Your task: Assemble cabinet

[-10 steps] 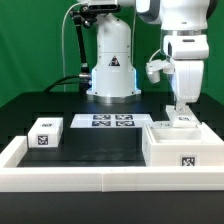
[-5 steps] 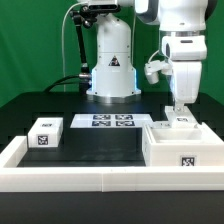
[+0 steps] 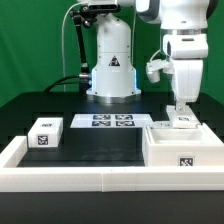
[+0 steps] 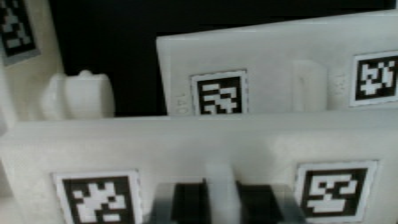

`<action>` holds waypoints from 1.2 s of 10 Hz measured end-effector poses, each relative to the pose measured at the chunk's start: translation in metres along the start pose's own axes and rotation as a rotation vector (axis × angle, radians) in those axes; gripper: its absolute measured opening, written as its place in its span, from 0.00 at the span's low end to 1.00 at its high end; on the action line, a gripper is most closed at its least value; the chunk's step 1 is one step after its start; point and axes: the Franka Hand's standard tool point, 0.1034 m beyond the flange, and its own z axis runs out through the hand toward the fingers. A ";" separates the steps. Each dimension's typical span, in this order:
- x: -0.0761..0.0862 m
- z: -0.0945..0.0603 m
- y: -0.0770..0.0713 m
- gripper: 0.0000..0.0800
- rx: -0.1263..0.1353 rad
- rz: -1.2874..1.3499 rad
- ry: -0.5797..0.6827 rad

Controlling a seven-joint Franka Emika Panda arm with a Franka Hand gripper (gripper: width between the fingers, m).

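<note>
The cabinet (image 3: 180, 150), the largest white box in view, sits on the table (image 3: 100, 148) at the exterior view's right, just inside the low white rail (image 3: 90, 178) that edges the table. One black-and-white tag shows on its front face. On its top, toward the back, stands a small white tagged piece (image 3: 181, 123), and the hand (image 3: 181, 113) hangs straight down onto it.

In the wrist view the two dark fingers (image 4: 187, 200) are drawn almost together, with only a narrow pale strip between them. They reach over a white panel (image 4: 196, 160) that carries a tag on either side of them. They pinch that strip. A second tagged white wall (image 4: 267, 80) stands behind the panel.

The marker board (image 3: 110, 121) lies flat near the middle of the table. Well apart from the cabinet, at the exterior view's left, rests a small white block (image 3: 46, 132) with a tag on its front.
</note>
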 end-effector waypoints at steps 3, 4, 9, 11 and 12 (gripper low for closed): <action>-0.001 -0.002 0.002 0.09 -0.004 0.007 0.000; -0.001 0.000 0.002 0.09 -0.001 0.010 0.000; 0.002 0.001 0.008 0.09 -0.004 0.020 0.007; 0.001 0.001 0.008 0.09 -0.004 0.021 0.007; 0.001 0.003 0.008 0.09 -0.003 0.018 0.007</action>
